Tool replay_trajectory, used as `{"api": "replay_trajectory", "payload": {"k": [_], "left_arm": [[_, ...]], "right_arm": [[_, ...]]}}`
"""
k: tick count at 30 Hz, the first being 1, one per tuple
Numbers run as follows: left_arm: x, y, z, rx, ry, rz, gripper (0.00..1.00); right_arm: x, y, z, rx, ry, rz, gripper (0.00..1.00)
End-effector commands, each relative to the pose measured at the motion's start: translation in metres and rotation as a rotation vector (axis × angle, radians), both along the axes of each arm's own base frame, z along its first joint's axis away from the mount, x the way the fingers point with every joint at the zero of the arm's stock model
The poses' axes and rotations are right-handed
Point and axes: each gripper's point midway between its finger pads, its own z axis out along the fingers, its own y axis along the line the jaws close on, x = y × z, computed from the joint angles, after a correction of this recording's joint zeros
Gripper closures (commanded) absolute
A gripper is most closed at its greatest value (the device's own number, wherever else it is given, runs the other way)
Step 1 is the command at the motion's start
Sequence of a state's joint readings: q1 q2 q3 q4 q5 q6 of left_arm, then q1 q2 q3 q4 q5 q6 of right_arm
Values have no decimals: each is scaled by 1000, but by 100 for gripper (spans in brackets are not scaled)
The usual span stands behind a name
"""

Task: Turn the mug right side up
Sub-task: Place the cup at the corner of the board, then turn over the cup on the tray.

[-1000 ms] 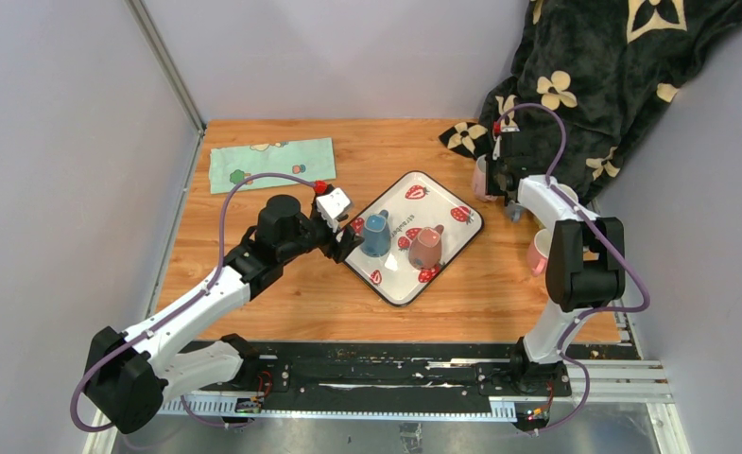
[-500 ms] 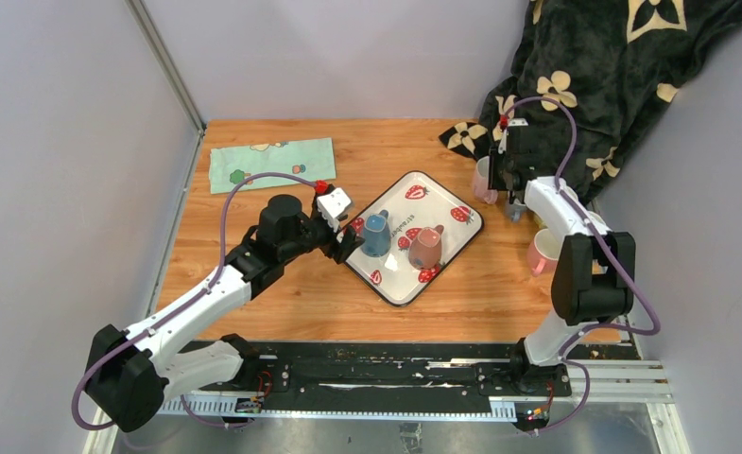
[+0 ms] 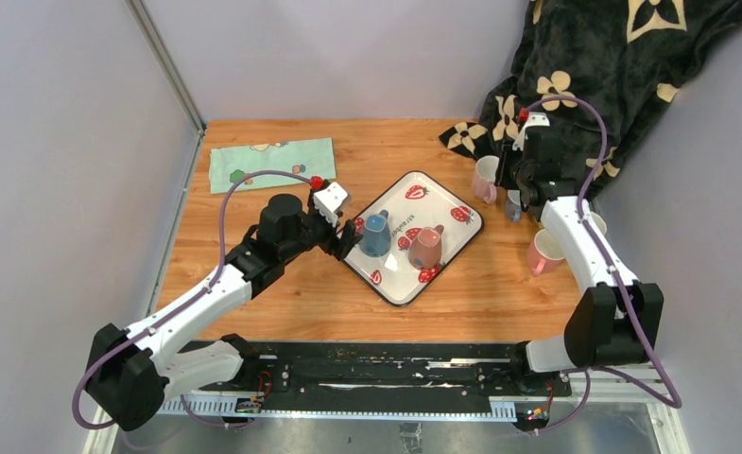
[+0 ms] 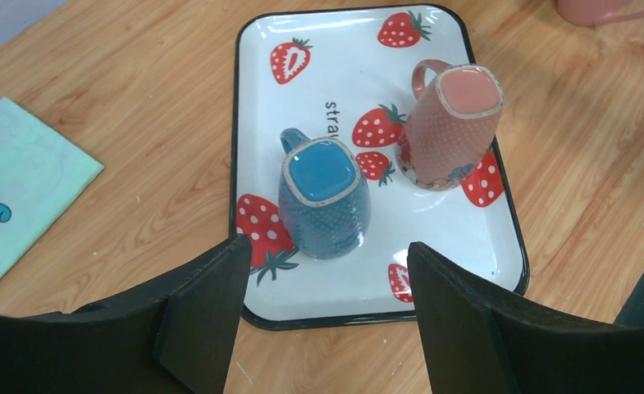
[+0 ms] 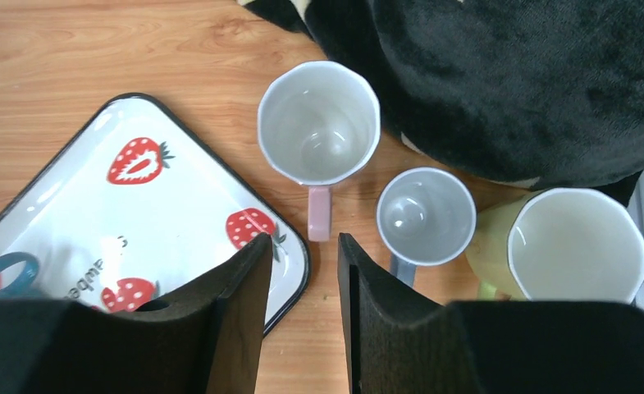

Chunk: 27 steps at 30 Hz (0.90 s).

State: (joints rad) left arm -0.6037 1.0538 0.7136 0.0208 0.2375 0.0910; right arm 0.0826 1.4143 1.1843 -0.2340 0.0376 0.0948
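Two mugs are left bottom-up on the tray (image 3: 400,288). From above, the blue mug (image 3: 376,234) and pink mug (image 3: 426,247) sit side by side, and the left gripper (image 3: 346,236) hovers at the tray's left edge, barely shifted over the last second. The real change is the right gripper (image 3: 513,182): it has risen up from the white mug (image 3: 485,176), which stands mouth-up off the tray, near the blanket (image 3: 612,76). That mug looks done, so the tray pair remains. In the left wrist view, the fingers are spread wide and empty, with the blue mug (image 4: 325,199) ahead between them, untouched, and the pink mug (image 4: 449,123) beyond. In the right wrist view, the fingers are a narrow gap apart and hold nothing, above the white mug's (image 5: 318,123) handle. A grey cup (image 5: 425,215) stands upright just beside it.
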Motion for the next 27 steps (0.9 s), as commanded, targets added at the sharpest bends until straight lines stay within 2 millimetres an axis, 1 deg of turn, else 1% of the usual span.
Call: {"api": "replay_trajectory", "payload": {"k": [1,5,6,9,11,16,21,25,26,27], "left_arm": [[18,4,28,-68,-17,110,23],[26,6,38,-97,15,171,20],[26,7,37,-94,37,185,20],[32,8,45,-113,62,232,19],[38,8,46,-114,90,263,20],[54,-2,48,-85,187,312,22],[75,-18,38,-7,312,334,26],[90,-31,21,112,402,313,29],[96,-36,24,130,407,308,30],[100,-37,19,156,423,311,30]], "right_arm": [[-20,8,9,93,-10,20,60],[-36,21,14,155,-16,66,60],[-40,23,13,164,-11,75,60],[-50,28,13,184,-5,99,61],[-56,33,13,208,-2,117,61],[-72,45,6,247,14,152,61],[-87,48,-2,262,27,159,61],[-98,47,-7,268,30,157,61],[-101,47,-7,268,27,158,61],[-103,47,-10,265,31,157,61]]}}
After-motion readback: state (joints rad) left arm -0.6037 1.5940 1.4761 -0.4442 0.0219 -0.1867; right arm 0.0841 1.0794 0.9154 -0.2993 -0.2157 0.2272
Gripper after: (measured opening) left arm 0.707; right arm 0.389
